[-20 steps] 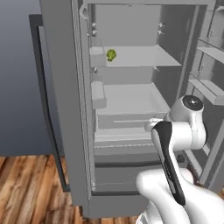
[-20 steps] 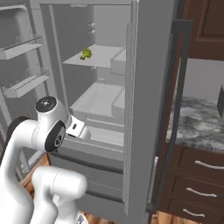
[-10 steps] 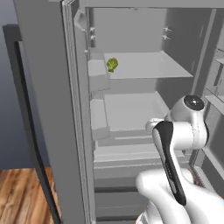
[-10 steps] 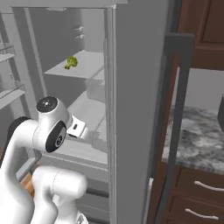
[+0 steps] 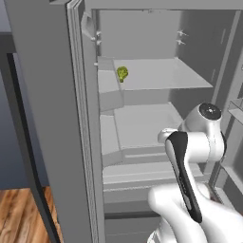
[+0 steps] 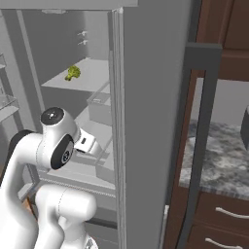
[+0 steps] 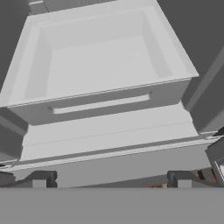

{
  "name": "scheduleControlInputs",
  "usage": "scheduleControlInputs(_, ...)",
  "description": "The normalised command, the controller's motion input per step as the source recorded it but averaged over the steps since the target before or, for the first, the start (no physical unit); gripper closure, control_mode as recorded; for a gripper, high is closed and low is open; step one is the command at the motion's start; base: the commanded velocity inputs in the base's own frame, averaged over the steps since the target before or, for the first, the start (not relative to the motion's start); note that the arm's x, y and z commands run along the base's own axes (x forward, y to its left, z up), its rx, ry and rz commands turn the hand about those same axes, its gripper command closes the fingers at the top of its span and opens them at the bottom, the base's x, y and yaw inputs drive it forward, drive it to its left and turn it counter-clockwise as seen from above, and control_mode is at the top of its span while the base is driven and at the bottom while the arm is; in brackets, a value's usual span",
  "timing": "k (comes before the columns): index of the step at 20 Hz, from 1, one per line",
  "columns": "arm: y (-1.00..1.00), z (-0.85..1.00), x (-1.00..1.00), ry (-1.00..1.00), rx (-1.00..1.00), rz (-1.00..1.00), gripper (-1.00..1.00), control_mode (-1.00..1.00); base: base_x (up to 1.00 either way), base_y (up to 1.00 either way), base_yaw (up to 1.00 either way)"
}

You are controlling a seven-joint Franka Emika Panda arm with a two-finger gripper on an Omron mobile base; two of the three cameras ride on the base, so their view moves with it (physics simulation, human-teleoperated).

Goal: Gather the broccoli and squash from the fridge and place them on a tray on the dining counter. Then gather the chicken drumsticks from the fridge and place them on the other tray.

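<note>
Gripper (image 7: 111,179): jaws spread wide, nothing held or touched, aimed at a pale drawer (image 7: 100,74) at 12 o'clock.
Broccoli (image 5: 122,73): small, lumpy, green-yellow; seated on the upper shelf (image 5: 166,76) at its front left corner.
Fridge (image 5: 52,118): doors open.
Room: bare shelf surface is seen at 3 o'clock of the broccoli.

We see one fridge (image 5: 57,118) with its doors open. Inside it we count one small green broccoli (image 5: 122,73) on one upper shelf (image 5: 166,76). Below that shelf we count one pale open bin (image 7: 100,65), and it has one long slot on its front. Beside the fridge, we count one grey stone counter (image 6: 219,165) and two drawer handles (image 6: 232,213) under it.
</note>
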Motion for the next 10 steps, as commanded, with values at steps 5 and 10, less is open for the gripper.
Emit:
scheduleControlInputs(5,0.2,0.13,0.62,-0.02,0.0,-0.04,-1.0,-1.0,0.13,0.0,-0.01)
scheduleControlInputs(10,0.33,0.87,0.66,-0.12,-0.01,0.05,-1.0,-1.0,0.0,0.0,0.0)
